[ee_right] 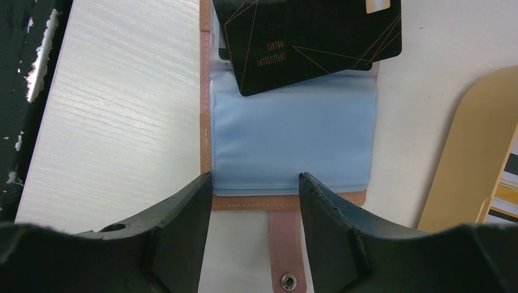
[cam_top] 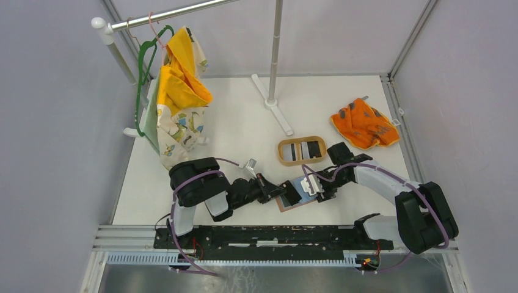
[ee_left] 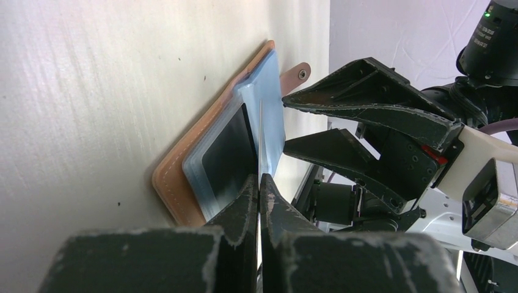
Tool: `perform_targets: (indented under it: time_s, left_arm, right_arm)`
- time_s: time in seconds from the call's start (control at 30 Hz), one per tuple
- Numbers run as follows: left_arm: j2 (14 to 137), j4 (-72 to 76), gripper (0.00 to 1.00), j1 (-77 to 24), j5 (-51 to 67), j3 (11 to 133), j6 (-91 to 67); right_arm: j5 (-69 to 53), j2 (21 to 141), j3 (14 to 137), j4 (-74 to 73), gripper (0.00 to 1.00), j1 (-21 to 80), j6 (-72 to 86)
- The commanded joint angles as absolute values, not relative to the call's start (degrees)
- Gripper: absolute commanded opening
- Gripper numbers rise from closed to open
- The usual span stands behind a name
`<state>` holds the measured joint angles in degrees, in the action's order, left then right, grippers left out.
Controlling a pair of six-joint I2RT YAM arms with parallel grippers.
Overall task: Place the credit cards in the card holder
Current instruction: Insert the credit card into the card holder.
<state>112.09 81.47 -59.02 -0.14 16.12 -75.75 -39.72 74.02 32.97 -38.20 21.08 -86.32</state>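
The white surface (cam_top: 244, 128) carries a clothes rack (cam_top: 275, 49) at the rear, with yellow and printed garments (cam_top: 177, 91) hanging from its left end. The left arm (cam_top: 195, 183) and the right arm (cam_top: 391, 183) both reach inward and meet near the middle of the near edge. An orange patterned cloth (cam_top: 364, 124) lies crumpled at the right rear. Just left of it, apart from it, sits an oval wooden tray (cam_top: 282, 152) holding a few cards (cam_top: 303, 151), dark and light.

Between the tray and the arm bases lies the card holder (ee_right: 290, 137), open flat on the surface, brown cover down and blue-grey pockets up. Its strap tab (ee_right: 286, 256) points towards the right arm.

The left end effector (ee_left: 259, 183) is pinched fully closed on the thin edge of a black card, which it holds over the holder. The right end effector (ee_right: 255, 183) stands about half open just above the strap-side edge of the holder, with nothing between its fingers.

The held black card (ee_right: 305, 43), with thin gold lines, is tilted across the far pocket.
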Motion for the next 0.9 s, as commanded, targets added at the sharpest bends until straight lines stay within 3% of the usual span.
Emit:
perform_targets:
  time_s: [0.0, 0.87]
  left_arm:
    - [111.53, 81.18, 0.02, -59.56, -1.98, 16.7, -77.77]
    - [114.81, 82.28, 0.02, -60.03, -0.61, 19.16, -80.27]
  right_arm:
    - [-37.57, 74.97, 32.78, -36.88, 0.59, 21.69, -86.05]
    - [-37.11, 75.32, 32.7, -36.2, 0.59, 21.97, -85.15]
